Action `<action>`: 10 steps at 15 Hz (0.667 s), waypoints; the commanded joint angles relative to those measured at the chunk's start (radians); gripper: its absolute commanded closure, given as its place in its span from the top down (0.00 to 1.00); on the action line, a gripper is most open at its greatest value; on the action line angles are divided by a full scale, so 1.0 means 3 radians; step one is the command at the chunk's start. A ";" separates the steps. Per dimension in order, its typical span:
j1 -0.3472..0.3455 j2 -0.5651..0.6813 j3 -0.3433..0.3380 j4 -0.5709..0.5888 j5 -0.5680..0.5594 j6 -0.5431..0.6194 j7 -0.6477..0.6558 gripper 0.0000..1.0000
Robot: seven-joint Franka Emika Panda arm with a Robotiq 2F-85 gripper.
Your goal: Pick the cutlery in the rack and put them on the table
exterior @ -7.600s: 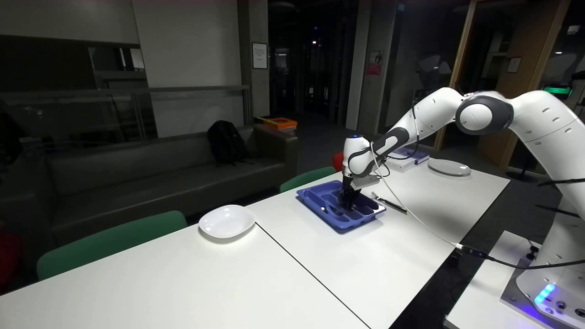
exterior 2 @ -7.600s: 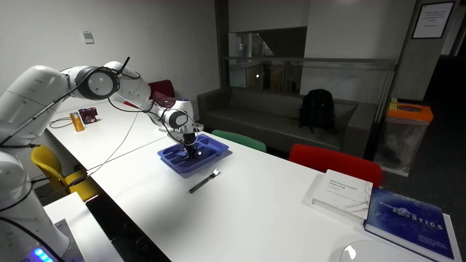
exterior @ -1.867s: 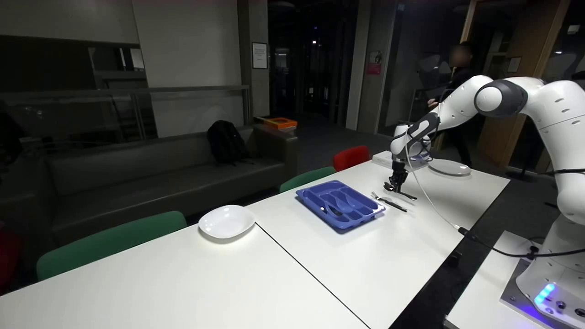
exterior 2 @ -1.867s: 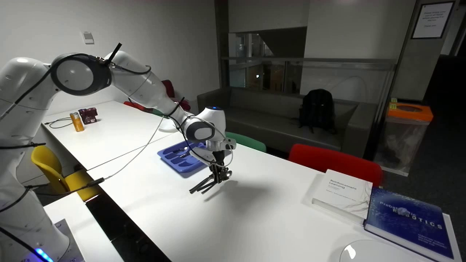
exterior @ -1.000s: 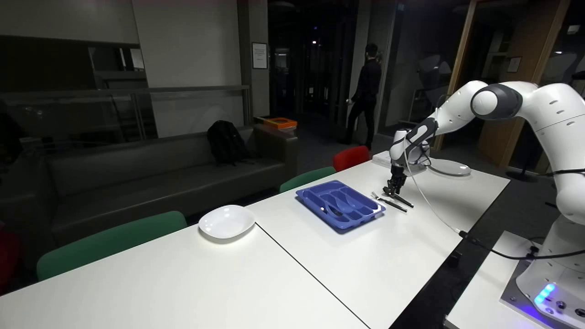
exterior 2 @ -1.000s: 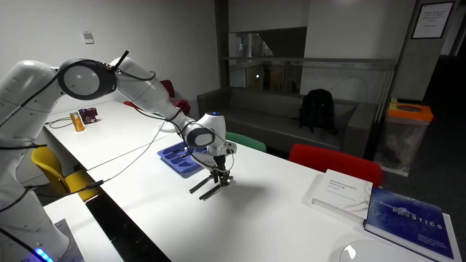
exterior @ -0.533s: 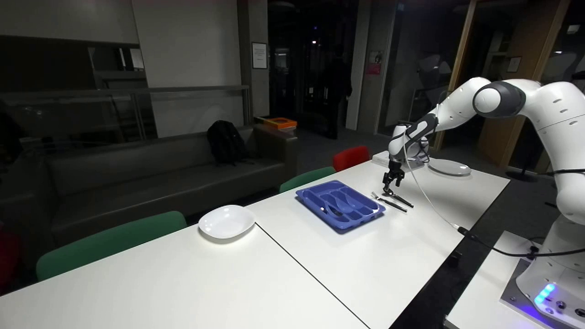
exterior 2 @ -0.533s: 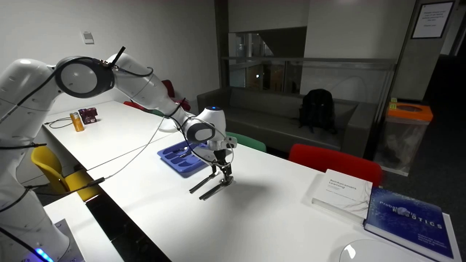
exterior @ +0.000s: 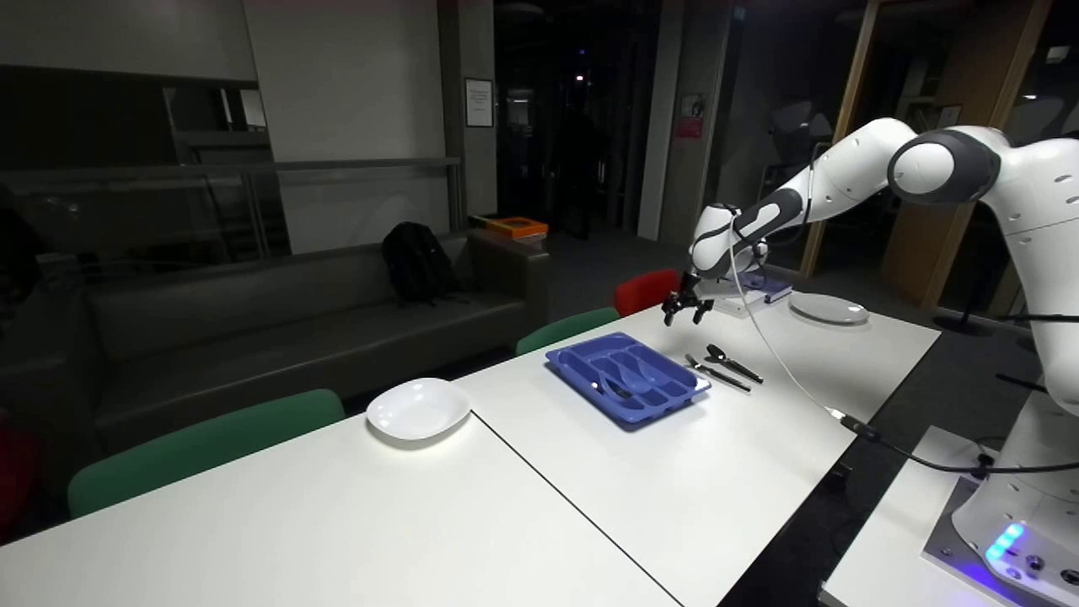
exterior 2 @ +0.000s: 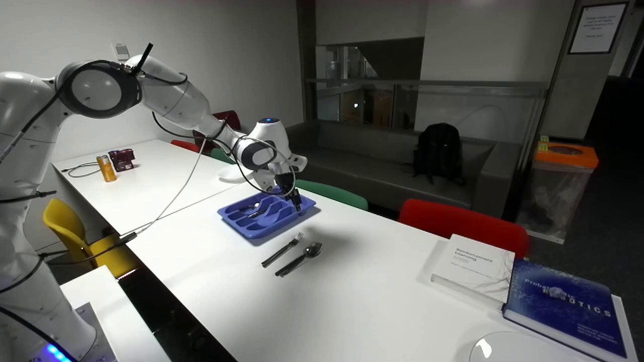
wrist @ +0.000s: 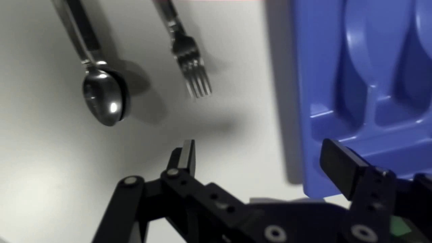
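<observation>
The place looks like a shared lounge or meeting area in an office or university building, with brightly coloured chairs along a sectioned white tabletop and a long sofa beyond. A framed notice, an orange-topped waste bin, a "Reinforcement Learning" textbook and a "Probabilistic Robotics" volume suggest it.

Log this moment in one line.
pincer: open, nothing held | fork, two overlapping spoons: on white table beside blue cutlery tray | more cutlery: in tray | task: unfinished
</observation>
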 commanded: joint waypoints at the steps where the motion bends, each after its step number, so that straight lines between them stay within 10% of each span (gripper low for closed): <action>1: 0.0359 -0.0092 -0.0143 -0.0170 -0.0069 0.0197 0.0522 1.00; 10: 0.0543 0.0039 -0.0111 -0.0037 -0.0028 0.0063 0.0672 1.00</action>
